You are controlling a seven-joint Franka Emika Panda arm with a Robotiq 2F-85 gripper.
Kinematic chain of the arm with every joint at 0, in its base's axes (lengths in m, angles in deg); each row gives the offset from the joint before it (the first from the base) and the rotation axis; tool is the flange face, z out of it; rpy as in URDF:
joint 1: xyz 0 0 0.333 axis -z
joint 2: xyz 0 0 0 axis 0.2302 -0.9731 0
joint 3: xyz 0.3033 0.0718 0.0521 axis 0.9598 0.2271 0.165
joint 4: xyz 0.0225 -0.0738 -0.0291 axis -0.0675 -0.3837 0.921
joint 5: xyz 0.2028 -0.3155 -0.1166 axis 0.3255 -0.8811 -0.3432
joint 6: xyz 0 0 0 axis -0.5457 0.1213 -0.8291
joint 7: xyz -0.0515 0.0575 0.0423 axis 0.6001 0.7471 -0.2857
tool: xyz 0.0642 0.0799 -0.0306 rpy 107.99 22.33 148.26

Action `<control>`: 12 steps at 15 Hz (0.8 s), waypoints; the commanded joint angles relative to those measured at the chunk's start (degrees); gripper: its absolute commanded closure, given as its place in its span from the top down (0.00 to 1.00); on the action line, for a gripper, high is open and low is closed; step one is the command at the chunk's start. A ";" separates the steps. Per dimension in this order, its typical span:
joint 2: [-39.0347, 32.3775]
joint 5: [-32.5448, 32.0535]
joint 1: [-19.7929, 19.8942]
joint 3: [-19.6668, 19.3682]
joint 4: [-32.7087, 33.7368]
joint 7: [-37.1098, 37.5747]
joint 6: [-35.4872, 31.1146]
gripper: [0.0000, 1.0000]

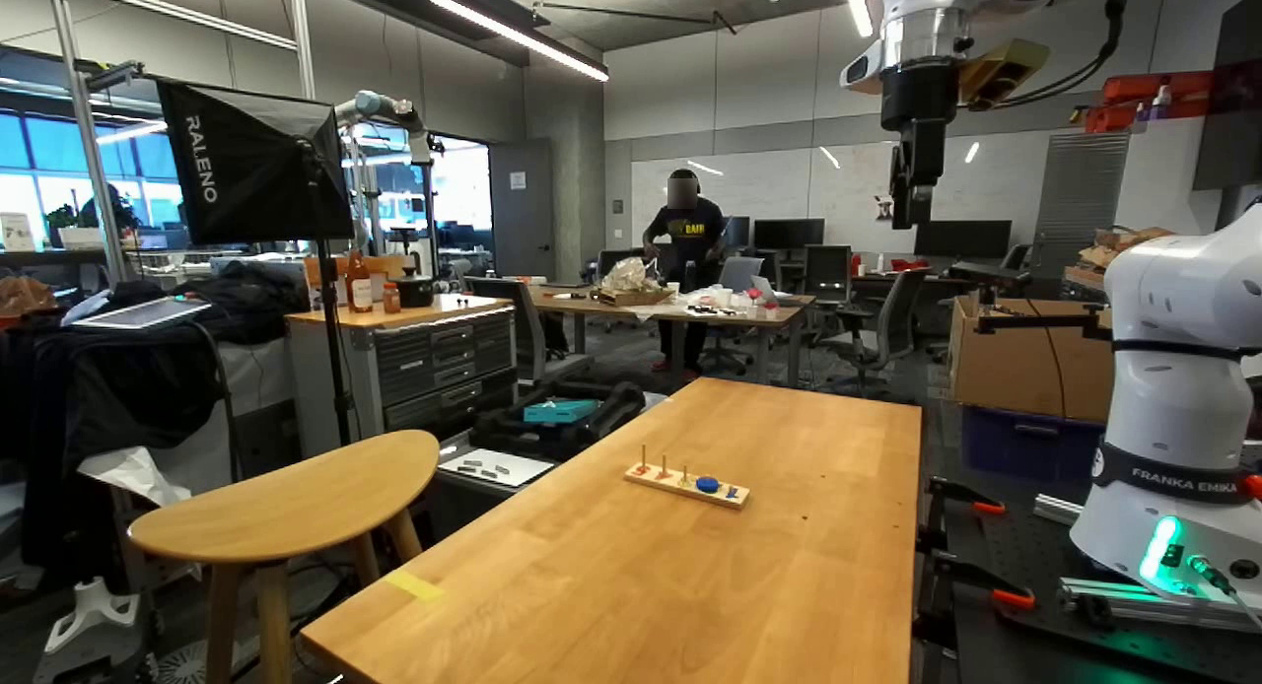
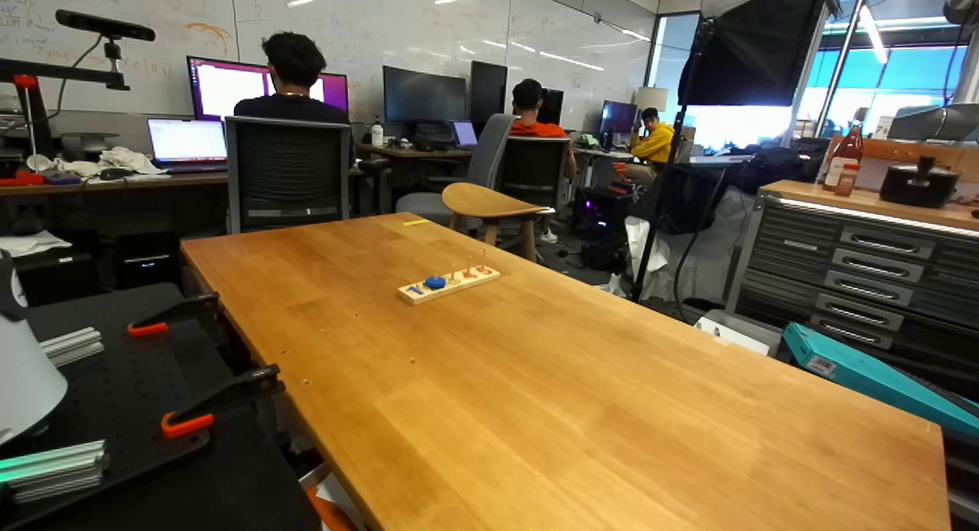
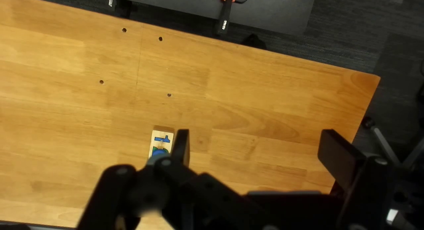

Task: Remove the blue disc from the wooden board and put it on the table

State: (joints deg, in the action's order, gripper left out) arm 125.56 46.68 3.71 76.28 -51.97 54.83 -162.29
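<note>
In the wrist view the end effector (image 3: 255,135), dark and partly blurred, blocks most of the pale, rectangular wooden board (image 1: 674,481), leaving one end with a blue numeral 1 (image 3: 162,139) and part of the round blue disc (image 3: 160,151). Its jaws stand wide apart, wood grain showing between them. In both exterior views the disc sits on the board beside the numeral; slender upright pegs (image 1: 664,465) rise beyond it, the coloured marks at their feet too tiny to make out. The worktop (image 1: 631,585) is smooth light-brown wood, blocked in differing grain and pocked with small dark holes (image 3: 160,38). In an exterior view the glossy white arm (image 1: 1163,398) is cut off at the top and right edges.
</note>
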 commanded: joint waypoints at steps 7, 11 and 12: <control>-0.04 0.20 0.45 0.31 0.18 -0.23 0.19 1.00; -0.04 0.20 0.45 0.31 0.18 -0.23 0.19 1.00; -1.93 -0.18 0.83 0.87 0.09 0.30 -1.36 1.00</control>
State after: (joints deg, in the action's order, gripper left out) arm 125.54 46.68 3.71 76.28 -52.04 54.83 -162.29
